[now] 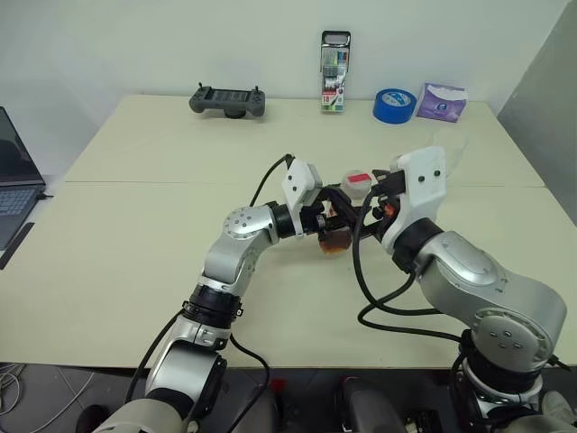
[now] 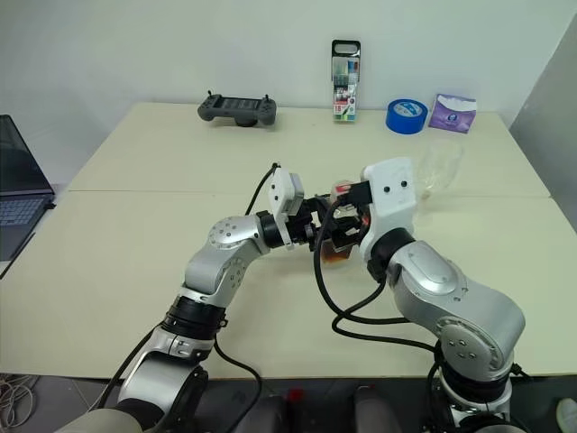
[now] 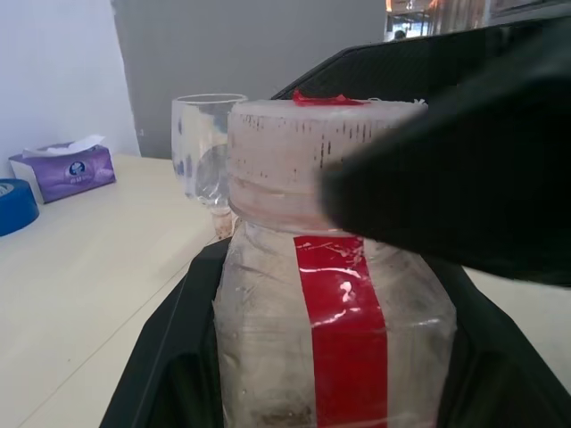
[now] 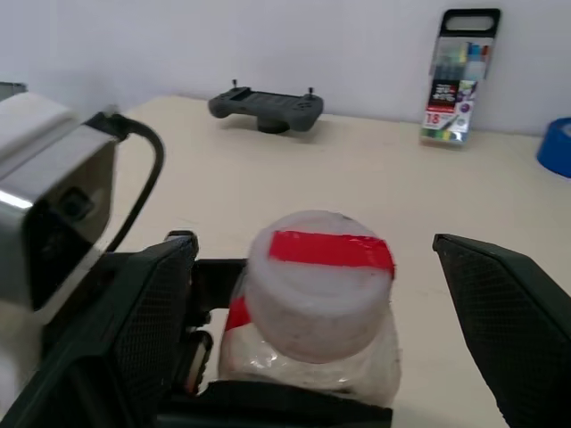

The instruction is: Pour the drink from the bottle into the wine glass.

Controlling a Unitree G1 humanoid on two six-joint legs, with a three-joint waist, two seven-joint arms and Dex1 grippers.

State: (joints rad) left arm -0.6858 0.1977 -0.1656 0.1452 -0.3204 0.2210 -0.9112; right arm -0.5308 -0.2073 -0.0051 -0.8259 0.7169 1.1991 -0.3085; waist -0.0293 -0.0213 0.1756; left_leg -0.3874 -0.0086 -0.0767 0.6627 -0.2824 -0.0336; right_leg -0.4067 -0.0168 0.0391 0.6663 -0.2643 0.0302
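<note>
My left gripper [image 1: 329, 222] is shut on the bottle [image 3: 332, 330], a small clear plastic one with a red label strip, and holds it above the middle of the table. The dark reddish-brown drink [image 1: 335, 242] sits in its lower end. The red-and-white cap [image 4: 319, 278] is on. My right gripper [image 4: 321, 267] is open, one black finger on each side of the cap with gaps between. In the left wrist view, one of its fingers [image 3: 446, 178] crosses in front of the cap. The wine glass [image 2: 442, 167] stands upright on the table just behind my right wrist.
Along the table's far edge are a black game controller [image 1: 227, 100], a tall marker pack [image 1: 334, 72], a blue tape roll [image 1: 394, 105] and a purple tissue pack [image 1: 442, 102]. A laptop [image 1: 13, 185] sits off the table's left side.
</note>
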